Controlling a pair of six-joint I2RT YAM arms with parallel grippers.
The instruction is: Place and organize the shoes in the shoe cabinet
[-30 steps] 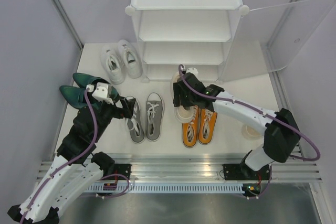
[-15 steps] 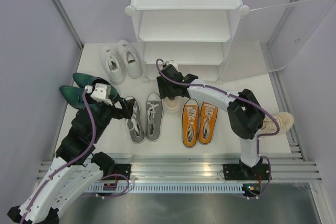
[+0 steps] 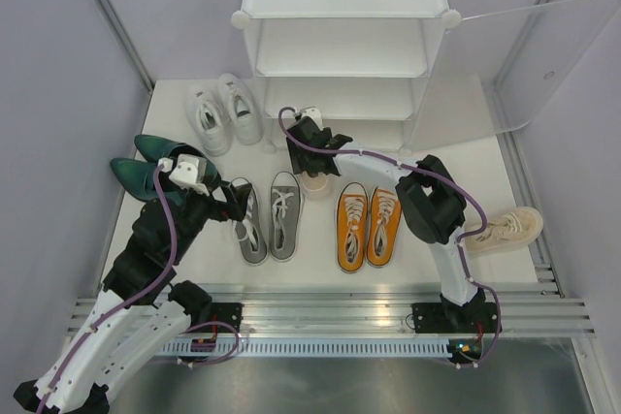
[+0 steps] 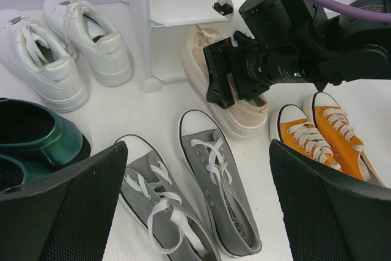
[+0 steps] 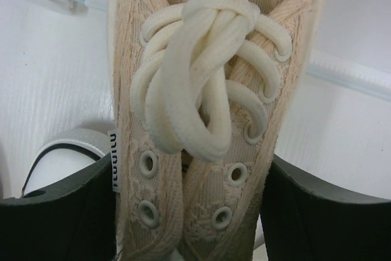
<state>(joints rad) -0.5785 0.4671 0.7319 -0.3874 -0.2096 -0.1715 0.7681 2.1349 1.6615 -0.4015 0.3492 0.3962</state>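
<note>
My right gripper (image 3: 312,160) is shut on a cream lace-up shoe (image 5: 201,90), its fingers (image 5: 61,212) pressing both sides. That cream shoe (image 4: 247,114) lies just in front of the bottom shelf of the white shoe cabinet (image 3: 344,36), near its left post. The other cream shoe (image 3: 505,230) lies at the far right. My left gripper (image 4: 195,212) hangs open above the grey canvas pair (image 3: 267,220), holding nothing. The orange pair (image 3: 369,225), the white sneakers (image 3: 223,113) and the dark green pointed shoes (image 3: 146,167) stand on the floor.
The cabinet's frosted door (image 3: 524,65) stands swung open at the right. Grey walls close in both sides. A metal rail (image 3: 330,302) runs along the near edge by the arm bases.
The right arm has swung left with the cream shoe, from over the orange pair to the cabinet's lower left front. The second cream shoe is still at the far right. The left arm stays put.
</note>
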